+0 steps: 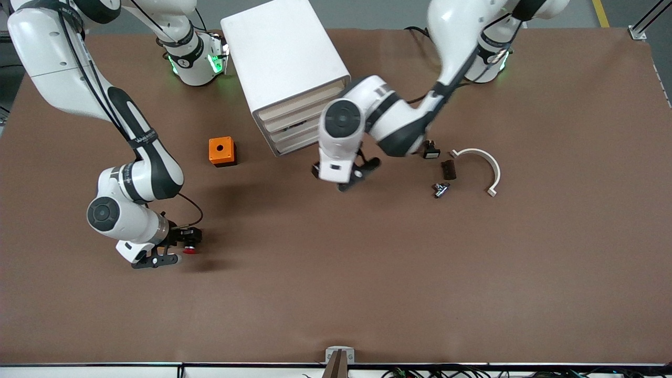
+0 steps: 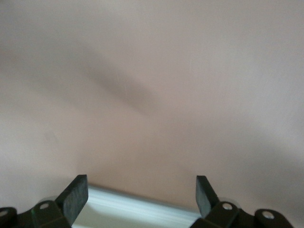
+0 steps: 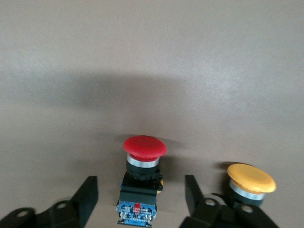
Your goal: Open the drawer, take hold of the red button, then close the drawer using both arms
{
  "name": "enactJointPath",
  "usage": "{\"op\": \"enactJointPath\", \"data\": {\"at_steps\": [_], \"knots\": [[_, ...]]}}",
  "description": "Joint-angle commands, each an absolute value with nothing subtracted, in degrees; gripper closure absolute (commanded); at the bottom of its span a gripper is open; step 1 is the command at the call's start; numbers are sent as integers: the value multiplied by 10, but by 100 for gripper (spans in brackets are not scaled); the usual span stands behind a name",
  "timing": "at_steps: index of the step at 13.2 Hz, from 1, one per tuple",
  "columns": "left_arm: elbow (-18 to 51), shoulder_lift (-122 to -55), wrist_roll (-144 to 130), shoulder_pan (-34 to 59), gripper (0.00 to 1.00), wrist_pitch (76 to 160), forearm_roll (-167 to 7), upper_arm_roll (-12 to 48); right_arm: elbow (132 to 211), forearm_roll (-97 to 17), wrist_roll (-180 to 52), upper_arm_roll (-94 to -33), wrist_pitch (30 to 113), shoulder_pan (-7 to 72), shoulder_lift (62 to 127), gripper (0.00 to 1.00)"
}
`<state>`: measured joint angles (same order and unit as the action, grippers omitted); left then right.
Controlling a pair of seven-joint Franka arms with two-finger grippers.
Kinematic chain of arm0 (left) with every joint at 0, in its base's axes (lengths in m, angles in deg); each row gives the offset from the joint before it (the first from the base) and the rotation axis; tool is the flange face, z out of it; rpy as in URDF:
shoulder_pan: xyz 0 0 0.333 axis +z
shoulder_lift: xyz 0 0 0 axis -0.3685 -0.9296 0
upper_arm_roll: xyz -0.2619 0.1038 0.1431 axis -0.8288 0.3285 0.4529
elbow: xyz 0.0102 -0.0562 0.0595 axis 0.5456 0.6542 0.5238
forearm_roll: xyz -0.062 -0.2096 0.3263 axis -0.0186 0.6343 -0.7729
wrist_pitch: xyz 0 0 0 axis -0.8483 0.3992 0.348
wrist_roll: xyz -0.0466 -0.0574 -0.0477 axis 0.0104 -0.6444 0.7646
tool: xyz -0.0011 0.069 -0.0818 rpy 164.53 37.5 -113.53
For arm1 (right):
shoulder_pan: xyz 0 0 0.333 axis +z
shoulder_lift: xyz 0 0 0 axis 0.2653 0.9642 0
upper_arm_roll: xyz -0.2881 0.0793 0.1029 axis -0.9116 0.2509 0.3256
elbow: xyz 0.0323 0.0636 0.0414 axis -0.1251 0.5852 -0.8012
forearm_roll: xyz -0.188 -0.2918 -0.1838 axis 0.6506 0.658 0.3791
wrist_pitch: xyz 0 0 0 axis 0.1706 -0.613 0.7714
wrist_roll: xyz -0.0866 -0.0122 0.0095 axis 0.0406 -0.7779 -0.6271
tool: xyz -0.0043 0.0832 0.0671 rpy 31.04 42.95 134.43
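Note:
The red-capped button [image 3: 142, 175] lies on the brown table between the open fingers of my right gripper [image 3: 140, 199], untouched by either finger. In the front view it shows by the right gripper [image 1: 178, 247] as a red cap [image 1: 190, 250] toward the right arm's end of the table. The white cabinet [image 1: 286, 58] stands at the back, its four cream drawer fronts [image 1: 291, 131] all about flush. My left gripper [image 1: 344, 178] is open and empty, high over the table just in front of the drawers. A pale white edge [image 2: 142, 209] shows between its fingers.
An orange-capped button [image 3: 250, 183] stands right beside the red one. An orange box [image 1: 222, 151] sits beside the cabinet. A black switch [image 1: 431, 150], a dark block [image 1: 448, 169], a small metal part [image 1: 440, 189] and a white curved piece [image 1: 480, 163] lie toward the left arm's end.

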<state>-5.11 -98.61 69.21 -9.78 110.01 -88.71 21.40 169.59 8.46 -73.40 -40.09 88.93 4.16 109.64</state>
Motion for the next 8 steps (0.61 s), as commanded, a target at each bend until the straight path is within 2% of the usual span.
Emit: {"op": "enactJointPath", "data": {"at_steps": [1,5,8], "knots": [[-31,-912,691,-20,0,1066,-932,210,1684,89,-735,-404,829,41,1043,1],[-31,-829,537,103,0,989,-967,210,1686,55,-740,-451,789,77,955,0],[-31,-783,394,190,0,963,-966,209,1687,-25,-729,-551,755,147,900,0]]}}
